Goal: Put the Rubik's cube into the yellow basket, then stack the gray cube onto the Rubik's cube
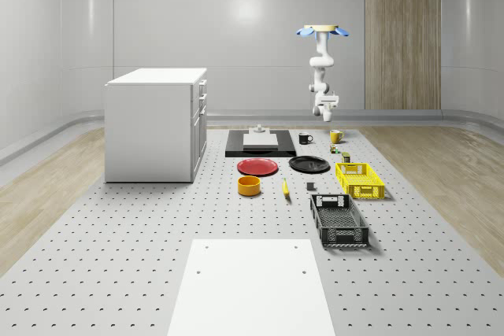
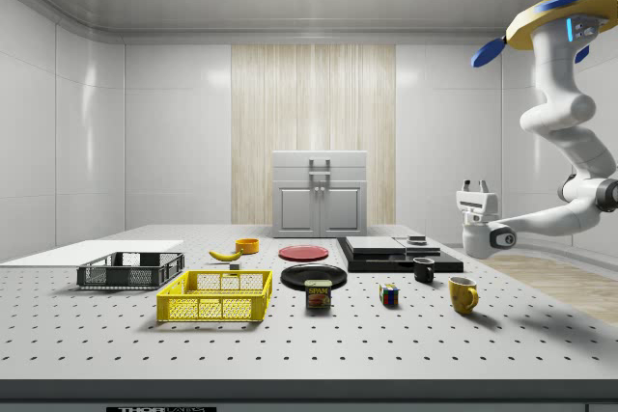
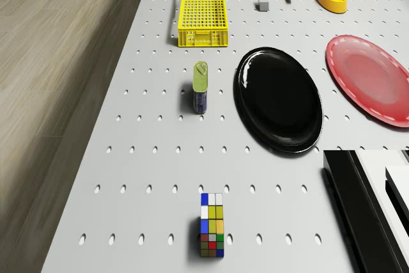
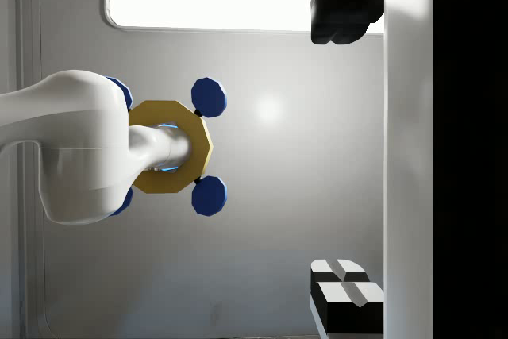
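Near the lower centre of the side view, the Rubik's cube (image 2: 389, 294) stands square on the table (image 2: 319, 344), no long axis. Left of it, the yellow basket (image 2: 215, 296) holds nothing. Upper right, the drone (image 2: 570, 16) hovers, gripper (image 2: 476, 185) pointing up, fingers apart, grasping nothing.

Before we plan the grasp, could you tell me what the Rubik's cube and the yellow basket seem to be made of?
Rubik's cube: probably hard plastic, with flat coloured squares in a dark grid. Yellow basket: looks like moulded plastic, matte, with open lattice walls and floor.
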Tool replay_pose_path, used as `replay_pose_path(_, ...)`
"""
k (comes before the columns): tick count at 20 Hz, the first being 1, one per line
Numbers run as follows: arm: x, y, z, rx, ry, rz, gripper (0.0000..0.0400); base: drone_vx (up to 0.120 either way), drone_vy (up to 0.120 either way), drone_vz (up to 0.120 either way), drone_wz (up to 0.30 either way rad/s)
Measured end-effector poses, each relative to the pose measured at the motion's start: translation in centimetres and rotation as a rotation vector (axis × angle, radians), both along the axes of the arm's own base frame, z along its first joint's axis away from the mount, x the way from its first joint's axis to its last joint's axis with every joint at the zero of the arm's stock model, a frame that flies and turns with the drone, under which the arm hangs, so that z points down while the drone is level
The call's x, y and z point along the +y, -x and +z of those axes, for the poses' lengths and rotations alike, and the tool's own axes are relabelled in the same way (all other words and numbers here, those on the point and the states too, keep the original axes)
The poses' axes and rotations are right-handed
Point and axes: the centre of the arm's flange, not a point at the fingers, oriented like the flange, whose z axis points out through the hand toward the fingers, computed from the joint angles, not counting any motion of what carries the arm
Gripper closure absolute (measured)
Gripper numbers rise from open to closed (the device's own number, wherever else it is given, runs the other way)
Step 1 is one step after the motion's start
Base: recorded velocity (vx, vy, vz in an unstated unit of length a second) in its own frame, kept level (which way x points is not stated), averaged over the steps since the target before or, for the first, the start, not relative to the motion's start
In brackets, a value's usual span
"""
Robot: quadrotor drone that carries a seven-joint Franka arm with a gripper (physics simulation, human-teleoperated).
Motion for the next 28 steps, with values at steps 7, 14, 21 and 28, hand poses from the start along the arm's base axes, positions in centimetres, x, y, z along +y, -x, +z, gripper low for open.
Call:
replay_pose_path(7,0.3,0.1,0.0,-0.005,0.028,-0.001,0.0000,0.120,0.046,0.000,0.000)
replay_pose_path(14,1.2,0.1,-0.1,-0.011,0.118,-0.003,0.0000,0.120,0.000,0.000,0.000)
replay_pose_path(21,3.9,0.1,-0.9,-0.015,0.407,-0.010,0.0000,0.120,0.000,0.000,0.000)
replay_pose_path(28,9.2,0.0,-6.7,-0.015,1.211,-0.030,0.0000,0.120,0.000,-0.011,0.000)
